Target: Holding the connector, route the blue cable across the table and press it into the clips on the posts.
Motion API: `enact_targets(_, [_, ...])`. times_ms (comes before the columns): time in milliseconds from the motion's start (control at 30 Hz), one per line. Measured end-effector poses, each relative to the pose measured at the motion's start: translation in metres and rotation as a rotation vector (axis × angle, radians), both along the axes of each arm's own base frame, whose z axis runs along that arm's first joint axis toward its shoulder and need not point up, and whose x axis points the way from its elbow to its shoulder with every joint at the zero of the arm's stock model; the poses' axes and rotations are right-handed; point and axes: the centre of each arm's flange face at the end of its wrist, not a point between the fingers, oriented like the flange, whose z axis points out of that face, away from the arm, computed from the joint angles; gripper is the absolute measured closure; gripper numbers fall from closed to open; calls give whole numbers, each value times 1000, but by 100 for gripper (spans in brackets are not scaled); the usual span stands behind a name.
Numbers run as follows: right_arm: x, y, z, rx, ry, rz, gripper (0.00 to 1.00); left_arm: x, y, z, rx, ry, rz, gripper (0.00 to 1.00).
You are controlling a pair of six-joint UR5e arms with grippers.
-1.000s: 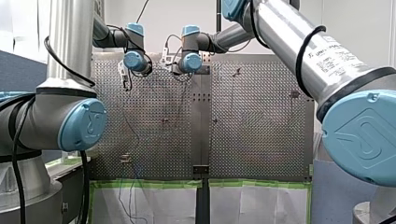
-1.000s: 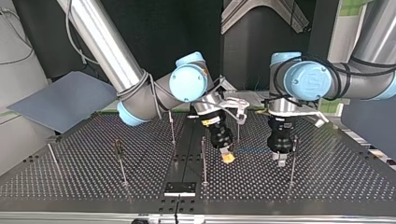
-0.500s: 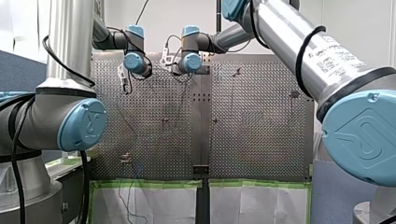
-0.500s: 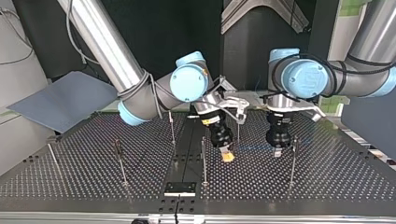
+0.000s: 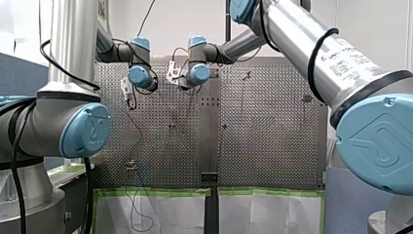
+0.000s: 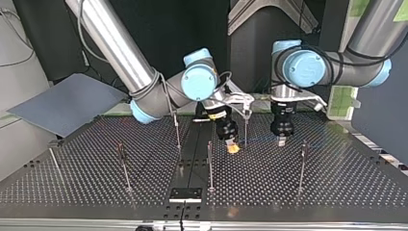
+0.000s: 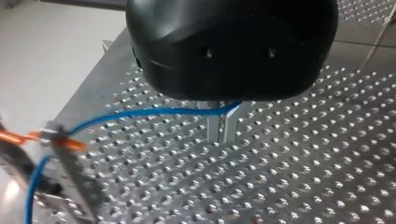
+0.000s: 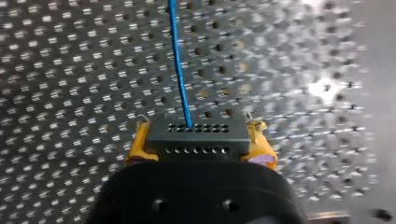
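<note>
our right gripper (image 8: 200, 147) clamps the connector (image 8: 196, 136) between yellow pads (image 8: 138, 147); our left gripper (image 7: 223, 136) pinches the blue cable (image 7: 140, 113). we want it taut across the post (image 6: 245, 129), then pressed down evenly.

The grey perforated metal table (image 6: 312, 192) is split down its middle by a smooth, unperforated metal strip (image 6: 191, 154). Thin upright metal posts stand on it, well apart: a central post (image 6: 210, 166) just beside the strip, a left post (image 6: 125, 168) and a right post (image 6: 301, 166) toward the top view's sides, and a rear post (image 6: 177, 134) farther back. A small black rectangular plate (image 6: 185, 194) lies flat on the strip at the near edge, close to the central post.
</note>
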Motion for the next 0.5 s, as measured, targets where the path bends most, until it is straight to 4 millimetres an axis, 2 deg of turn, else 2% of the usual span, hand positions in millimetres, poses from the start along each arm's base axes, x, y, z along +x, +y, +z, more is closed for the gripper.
enact_targets(233, [-7,1,-23,33,40,-4,100,-9,4,-24,-26,7,36,100])
enact_targets(500, [-14,6,-49,65,83,-7,100,-16,5,-74,-27,72,53,100])
